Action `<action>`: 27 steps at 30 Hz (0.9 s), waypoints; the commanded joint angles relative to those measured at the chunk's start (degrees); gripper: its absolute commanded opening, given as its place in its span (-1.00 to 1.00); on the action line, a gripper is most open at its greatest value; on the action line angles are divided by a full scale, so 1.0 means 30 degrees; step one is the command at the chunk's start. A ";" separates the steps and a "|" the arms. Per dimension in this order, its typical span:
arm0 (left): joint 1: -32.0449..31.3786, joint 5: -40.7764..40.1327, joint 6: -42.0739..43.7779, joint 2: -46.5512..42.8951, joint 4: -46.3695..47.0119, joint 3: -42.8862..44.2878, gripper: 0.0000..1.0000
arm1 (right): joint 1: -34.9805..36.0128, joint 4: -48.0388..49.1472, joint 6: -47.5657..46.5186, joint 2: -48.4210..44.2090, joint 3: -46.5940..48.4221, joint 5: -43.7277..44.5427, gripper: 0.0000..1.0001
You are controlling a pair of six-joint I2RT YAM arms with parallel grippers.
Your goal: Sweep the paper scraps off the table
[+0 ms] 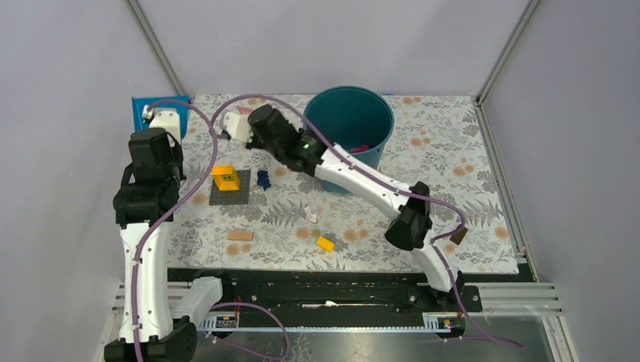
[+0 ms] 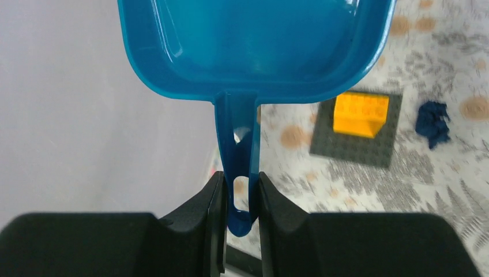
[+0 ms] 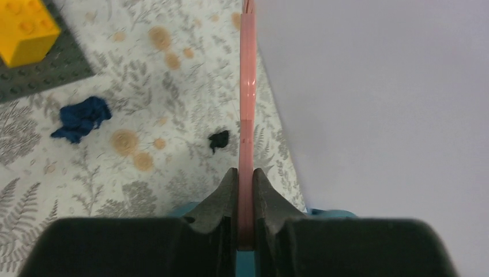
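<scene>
A dark blue paper scrap (image 1: 263, 179) lies on the floral table (image 1: 453, 151) beside a grey baseplate; it also shows in the left wrist view (image 2: 433, 122) and the right wrist view (image 3: 81, 118). A small black scrap (image 3: 219, 139) lies near the back edge. A white scrap (image 1: 311, 215) lies mid-table. A magenta scrap (image 1: 361, 148) sits inside the teal bucket (image 1: 351, 124). My left gripper (image 2: 239, 199) is shut on the handle of a blue dustpan (image 2: 254, 40) at the far left corner (image 1: 145, 109). My right gripper (image 3: 245, 184) is shut on a thin pink handle (image 3: 247, 109), left of the bucket (image 1: 243, 130).
A yellow brick (image 1: 226, 178) stands on a dark grey baseplate (image 1: 240, 194). A tan block (image 1: 240, 236) and a small yellow brick (image 1: 325, 243) lie near the front edge. A brown block (image 1: 458, 236) lies at the front right. Grey walls enclose the table.
</scene>
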 commanded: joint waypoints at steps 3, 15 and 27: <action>0.3505 0.4615 -0.5535 -0.0453 -0.3134 -0.1074 -1.00 | 0.0539 0.0145 -0.0239 0.1760 0.0094 0.3042 -1.00; 0.4423 0.6257 -0.6521 -0.0253 -0.2873 0.0472 -1.00 | 0.0522 0.1796 -0.0757 0.4576 -0.0940 0.6664 -1.00; 0.4416 0.7905 -0.6434 -0.0352 -0.3002 0.0541 -1.00 | -0.0413 0.3774 -0.1173 0.6024 -0.1519 0.7259 -1.00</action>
